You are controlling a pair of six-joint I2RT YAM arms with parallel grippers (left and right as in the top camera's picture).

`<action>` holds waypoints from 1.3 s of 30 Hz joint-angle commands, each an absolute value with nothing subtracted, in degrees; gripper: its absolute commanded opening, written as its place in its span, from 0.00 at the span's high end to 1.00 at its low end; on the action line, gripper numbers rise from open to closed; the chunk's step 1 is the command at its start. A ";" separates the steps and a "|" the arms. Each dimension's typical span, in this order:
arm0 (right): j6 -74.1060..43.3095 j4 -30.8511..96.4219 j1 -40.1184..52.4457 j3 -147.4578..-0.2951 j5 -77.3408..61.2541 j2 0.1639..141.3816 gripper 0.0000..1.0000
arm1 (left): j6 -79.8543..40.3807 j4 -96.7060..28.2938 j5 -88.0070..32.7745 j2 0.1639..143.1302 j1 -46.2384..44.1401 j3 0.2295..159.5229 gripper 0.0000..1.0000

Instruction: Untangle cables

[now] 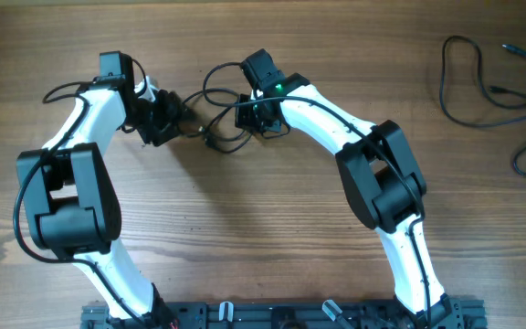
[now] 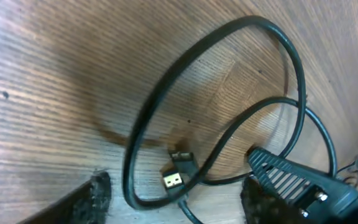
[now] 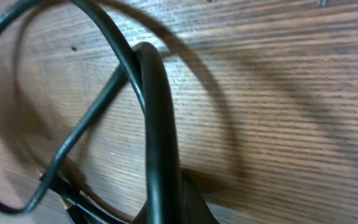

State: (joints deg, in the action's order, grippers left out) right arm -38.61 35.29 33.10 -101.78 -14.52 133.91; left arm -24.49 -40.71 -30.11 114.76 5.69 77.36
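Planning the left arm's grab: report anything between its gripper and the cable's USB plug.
A loop of the black cable lies between them. The USB plug lies on the table just ahead of the open left gripper, its cable looping beyond it.

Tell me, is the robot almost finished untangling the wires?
Partly. One thin black cord already lies apart at the wooden table's far right. The other thin black looped cord, with its flat metal plug, sits between the left gripper and right gripper, crossing over itself. Opening those loops is left.
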 commanded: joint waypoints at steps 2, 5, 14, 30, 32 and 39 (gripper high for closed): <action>-30.41 37.91 28.64 -104.05 -13.50 125.62 0.96 | -24.40 -40.73 -30.72 115.52 5.45 76.93 0.12; -28.56 37.30 22.46 -104.05 -13.50 118.48 0.96 | -24.40 -40.75 -30.76 115.52 5.45 76.93 0.11; -32.62 28.40 2.55 -104.03 -0.84 109.38 0.96 | -24.38 -41.60 -30.76 115.52 5.45 76.93 0.10; -48.80 14.37 -16.64 -103.59 18.98 115.46 0.96 | -24.43 -40.45 -30.55 115.52 -1.06 76.93 0.10; -54.83 14.63 -17.43 -103.57 16.99 117.58 0.96 | -24.43 -39.97 -30.55 115.52 -2.00 76.93 0.10; -75.37 17.17 -18.20 -103.55 14.96 124.62 0.88 | -24.43 -39.24 -29.74 115.52 -5.17 76.93 0.08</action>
